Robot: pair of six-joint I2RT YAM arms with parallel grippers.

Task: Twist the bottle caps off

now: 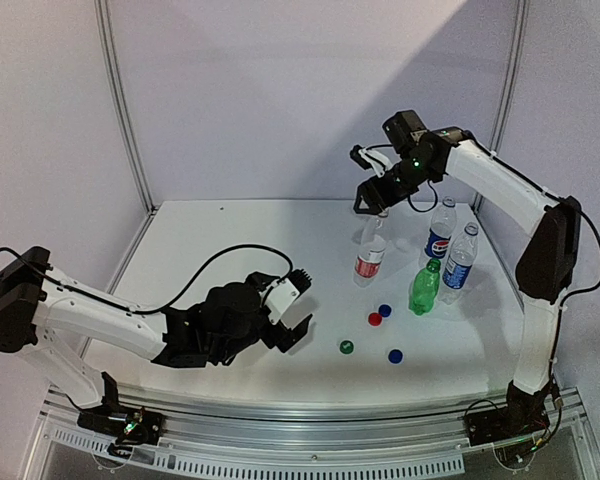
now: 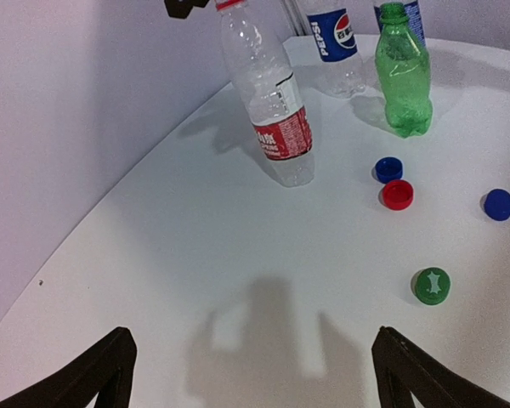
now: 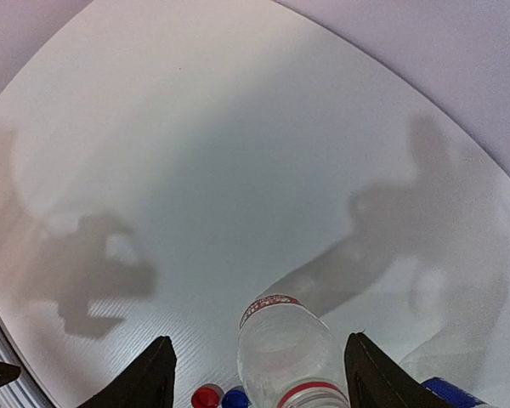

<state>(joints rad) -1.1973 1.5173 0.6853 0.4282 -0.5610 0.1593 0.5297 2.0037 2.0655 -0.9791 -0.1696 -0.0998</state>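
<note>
Four caps are found lying loose on the white table (image 1: 230, 240), right of centre in the top view: a red cap (image 1: 375, 320) just beside a blue cap (image 1: 384, 310), a green cap (image 1: 346, 347) lower left of them, and a second blue cap (image 1: 395, 355) lower right. Just behind them the bottles are clustered: red-label bottle (image 1: 370, 255), green bottle (image 1: 424, 288), Pepsi bottle (image 1: 439, 238) and blue-label bottle (image 1: 460, 262).

The open neck of the red-label bottle is shown by the right wrist view, at bottom centre. It is straddled there by the right gripper (image 3: 259, 378), with the fingers (image 3: 149, 374) spread wide, a gap on the left side only and nothing gripped. From above, that same gripper is just seen sitting over the bottle top.

The left gripper (image 1: 302, 308) is held low, left of the caps, jaws wide apart and empty. Its own camera gets all four caps in one shot, which the right one doesn't.
</note>
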